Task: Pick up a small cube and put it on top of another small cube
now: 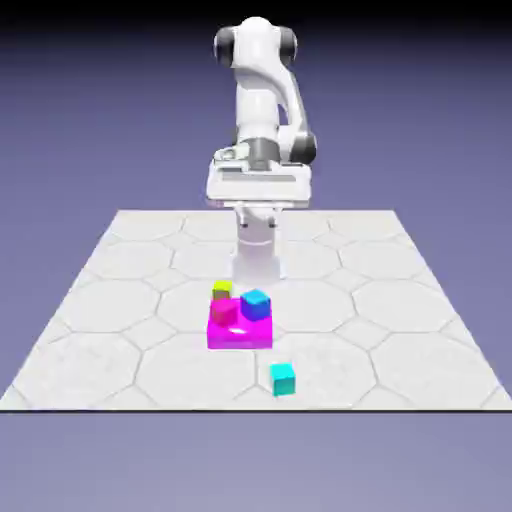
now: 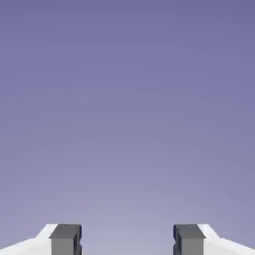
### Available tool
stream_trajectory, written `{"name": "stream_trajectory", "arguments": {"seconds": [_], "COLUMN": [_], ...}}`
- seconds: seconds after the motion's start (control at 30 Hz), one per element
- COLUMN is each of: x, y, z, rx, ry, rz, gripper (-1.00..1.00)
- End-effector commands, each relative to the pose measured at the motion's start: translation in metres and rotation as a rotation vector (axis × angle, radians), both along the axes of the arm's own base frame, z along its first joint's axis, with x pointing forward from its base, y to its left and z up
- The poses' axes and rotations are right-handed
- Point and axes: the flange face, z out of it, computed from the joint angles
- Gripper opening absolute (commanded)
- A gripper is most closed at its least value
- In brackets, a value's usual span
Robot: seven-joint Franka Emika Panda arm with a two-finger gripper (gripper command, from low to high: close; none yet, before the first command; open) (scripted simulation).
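In the exterior view, you are seeing the arm [image 1: 258,95] standing at the far side of the table [image 1: 170,375], with the gripper [image 1: 257,222] hanging high over the far part, its fingers pointing toward the near side. You are holding it open and released, with the two fingers standing apart and nothing between them. The teal cube [image 1: 283,379] is resting on the near part of the table, a little right of the middle in this view, its top facing up and its sides slightly turned. It is sitting nearer and further right than the magenta block [image 1: 240,335], apart from it. The block is lying flat near the middle, well on the near side of the gripper. The blue cube [image 1: 256,305] is sitting on the block's far right part, turned cornerwise, and a reddish cube [image 1: 223,312] is showing at its left part, blending into the block's colour. The yellow cube [image 1: 222,290] is showing just beyond the block's far left corner; you cannot tell whether the two are touching.

In the hand view, you are looking past two grey fingertips [image 2: 65,240] at the bottom edge, one left and one right, standing wide apart. Between and beyond them, only the blue-violet backdrop [image 2: 127,109] is showing.
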Motion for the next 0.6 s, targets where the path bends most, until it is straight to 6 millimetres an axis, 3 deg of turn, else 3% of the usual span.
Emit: {"name": "stream_trajectory", "arguments": {"seconds": [0.0, 0.23, 0.57], "x": [0.007, 0.044, 0.066], "y": [-0.006, -0.039, -0.063], "z": [-0.010, -0.088, -0.196], "rx": [0.038, 0.298, 0.656], "ry": [0.058, 0.458, 0.963], "rz": [-0.032, -0.247, -0.526], "gripper": [0.00, 0.00, 0.00]}}
